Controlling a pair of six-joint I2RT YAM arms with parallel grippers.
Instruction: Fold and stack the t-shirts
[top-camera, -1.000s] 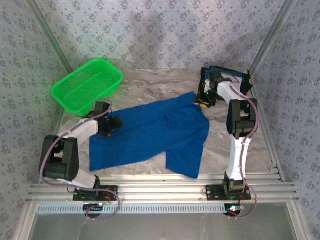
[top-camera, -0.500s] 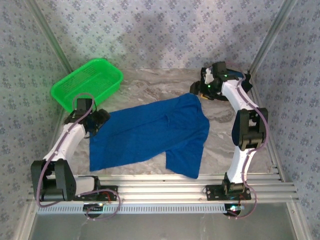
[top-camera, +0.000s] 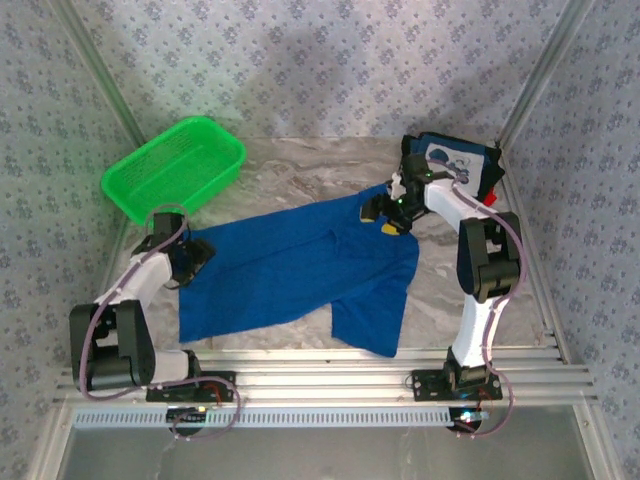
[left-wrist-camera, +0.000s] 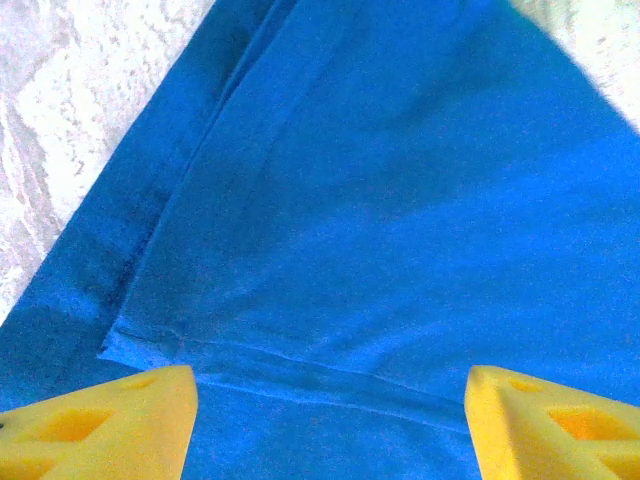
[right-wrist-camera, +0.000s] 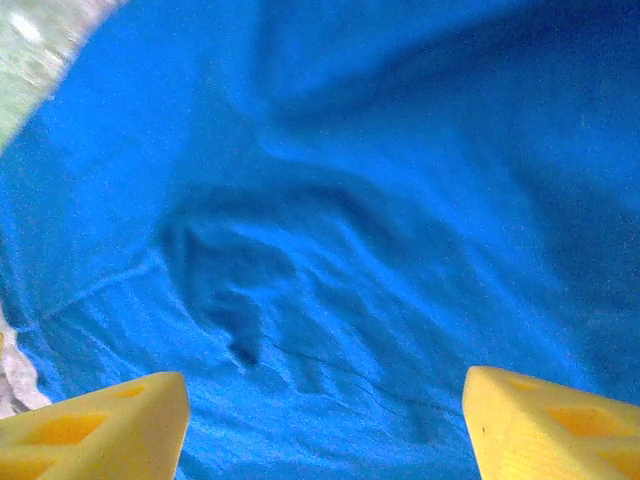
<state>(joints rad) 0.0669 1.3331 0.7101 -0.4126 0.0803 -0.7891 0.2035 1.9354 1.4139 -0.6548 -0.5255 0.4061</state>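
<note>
A royal blue t-shirt (top-camera: 300, 270) lies folded in half lengthwise on the marble table (top-camera: 300, 165), one sleeve pointing to the near edge. My left gripper (top-camera: 190, 262) hovers over its left edge, open; in the left wrist view its yellow fingertips (left-wrist-camera: 110, 420) stand wide apart above a stitched hem of the blue t-shirt (left-wrist-camera: 380, 200), holding nothing. My right gripper (top-camera: 385, 212) is over the shirt's far right corner, also open, with wrinkled blue cloth (right-wrist-camera: 330, 250) between its fingertips (right-wrist-camera: 545, 425). A folded dark navy t-shirt (top-camera: 455, 160) with a white panel lies at the back right.
A green mesh basket (top-camera: 175, 170) stands at the back left, just beyond my left arm. A sliver of red (top-camera: 489, 199) shows beside the navy shirt. Metal frame posts rise at both back corners, and aluminium rails (top-camera: 320, 375) run along the near edge.
My right gripper has opened, swung out toward the back corner, then come back over the blue shirt's far right corner. My left gripper has drawn back to the shirt's left edge.
</note>
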